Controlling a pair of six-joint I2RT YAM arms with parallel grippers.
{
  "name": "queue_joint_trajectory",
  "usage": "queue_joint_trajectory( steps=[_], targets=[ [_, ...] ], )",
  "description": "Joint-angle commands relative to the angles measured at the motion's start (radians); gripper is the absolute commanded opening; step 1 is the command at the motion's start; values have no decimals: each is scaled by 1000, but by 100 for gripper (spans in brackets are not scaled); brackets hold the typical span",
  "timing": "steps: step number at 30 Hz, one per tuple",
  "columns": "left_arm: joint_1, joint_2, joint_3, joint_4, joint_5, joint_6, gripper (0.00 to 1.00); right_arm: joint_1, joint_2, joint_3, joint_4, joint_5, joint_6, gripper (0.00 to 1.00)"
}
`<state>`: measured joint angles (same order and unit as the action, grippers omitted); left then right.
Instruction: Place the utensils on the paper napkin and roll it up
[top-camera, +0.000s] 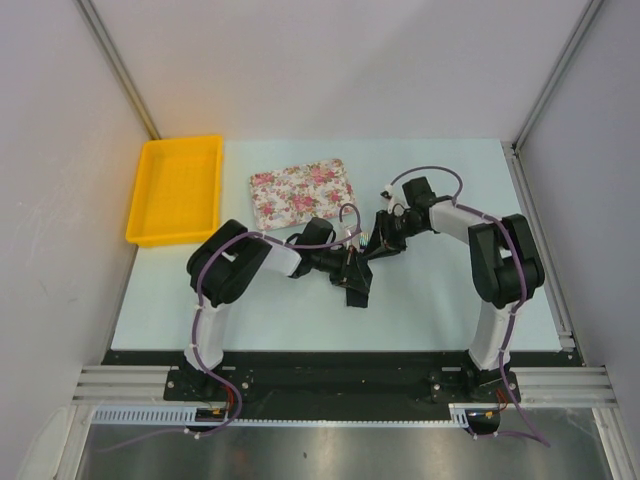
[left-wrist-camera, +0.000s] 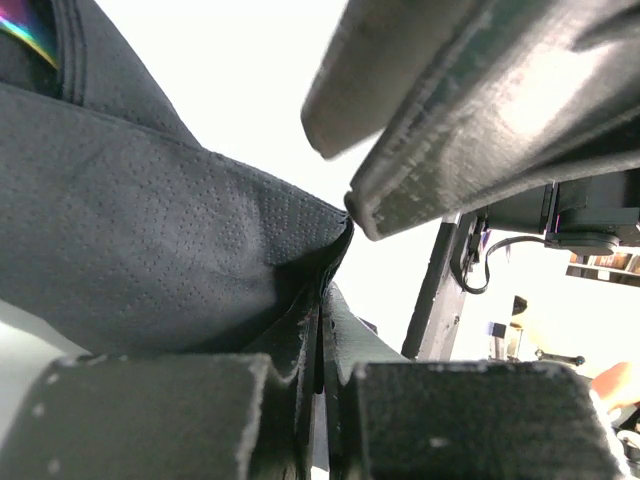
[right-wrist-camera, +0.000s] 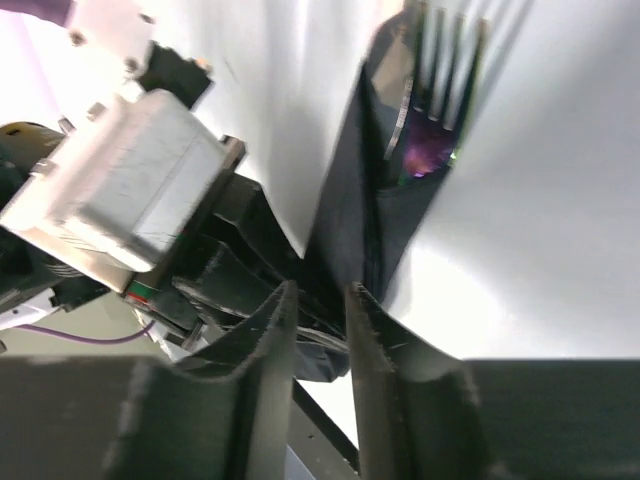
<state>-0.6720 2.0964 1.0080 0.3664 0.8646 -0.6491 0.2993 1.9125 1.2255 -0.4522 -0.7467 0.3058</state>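
From above, the left gripper (top-camera: 350, 268) and right gripper (top-camera: 384, 240) meet over the middle of the table (top-camera: 450, 300). The left wrist view shows the left jaws pinched shut on the black paper napkin (left-wrist-camera: 150, 230). The right wrist view shows the fork (right-wrist-camera: 440, 70) poking from the fold, with the right jaws narrowly apart and their grip unclear. Rolling well likely needs a firm left pinch and tight, even turns.

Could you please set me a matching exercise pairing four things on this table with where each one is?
Things:
1. yellow bin
2. floral tray
3. fork
4. paper napkin

Places:
A. pinched in the left gripper
B. far-left corner of the table
C. tines poking out of a black fold
D. just right of the bin

Pairs: 1-B, 2-D, 3-C, 4-A.
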Motion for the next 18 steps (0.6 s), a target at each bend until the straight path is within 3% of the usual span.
queue_joint_trajectory(
  steps=[1,13,18],
  targets=[
    [-17,56,-20,-123,-65,51,5,-5,-17,-18,-33,-2,-11,34],
    [-17,44,-22,-123,-58,57,10,14,46,-49,0,29,-39,36],
    [-17,5,-31,-97,-52,40,12,6,77,-67,12,61,-62,22]
  ],
)
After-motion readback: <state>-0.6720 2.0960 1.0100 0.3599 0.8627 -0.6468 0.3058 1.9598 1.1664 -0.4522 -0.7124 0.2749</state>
